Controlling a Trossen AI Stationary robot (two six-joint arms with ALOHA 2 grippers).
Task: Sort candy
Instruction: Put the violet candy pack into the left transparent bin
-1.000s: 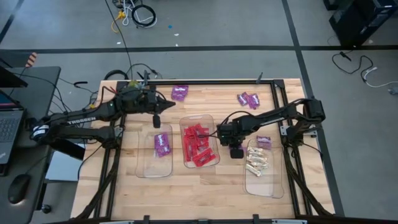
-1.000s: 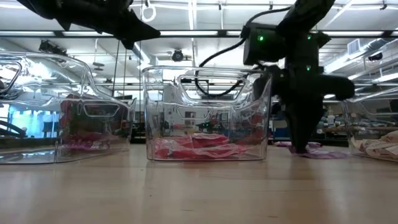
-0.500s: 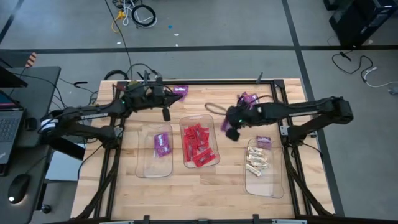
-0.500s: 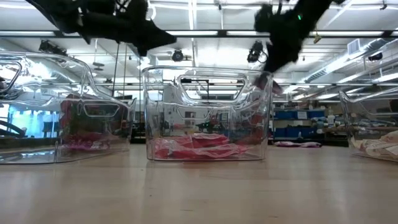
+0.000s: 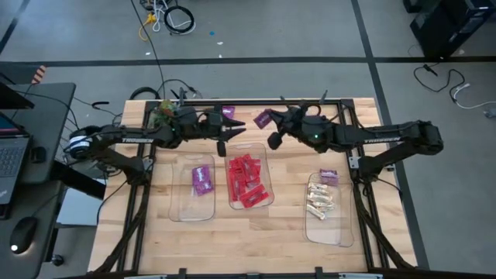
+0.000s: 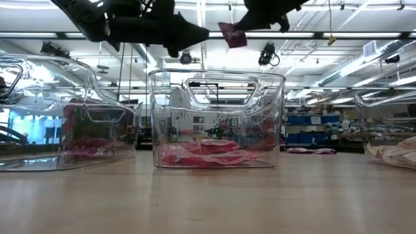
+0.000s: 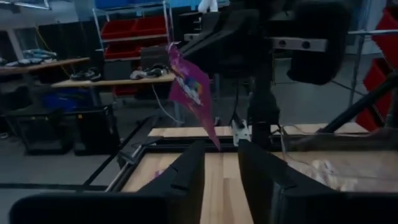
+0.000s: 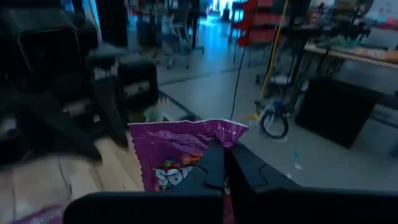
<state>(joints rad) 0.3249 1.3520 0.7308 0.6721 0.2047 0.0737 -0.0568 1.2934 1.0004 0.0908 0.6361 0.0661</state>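
My right gripper [image 5: 271, 128] is shut on a purple candy packet [image 5: 262, 118], held high over the table's far middle; the low view shows the packet [image 6: 233, 34] above the middle bin. My left gripper [image 5: 237, 129] faces it from the left, level, fingers open [image 7: 221, 171], and the packet [image 7: 189, 93] hangs just beyond them, apart. Three clear bins stand below: purple candy [image 5: 202, 179] in the left one, red candy [image 5: 246, 180] in the middle one, cream candy [image 5: 321, 201] in the right one. My right gripper pinches the purple packet at one edge [image 8: 208, 149] between its two shut fingers [image 8: 239, 165]. The fingers come level from the table's right. The packet sticks out past the fingertips, tilted, its free end [image 7: 211, 137] drooping, lifted clear of table and bins.
One loose purple packet [image 5: 328, 175] lies at the far end of the right bin, another [image 5: 227, 111] near the table's far edge behind my left arm. The black frame rails [image 5: 341, 116] run along the table's edges. Bare wood shows in front of the bins.
My right gripper has risen from the table beside the right bin with the purple packet, swung toward the far left and tipped from pointing down to level. The packet is now lifted clear. My left gripper has moved toward the table's right, nearing the packet.
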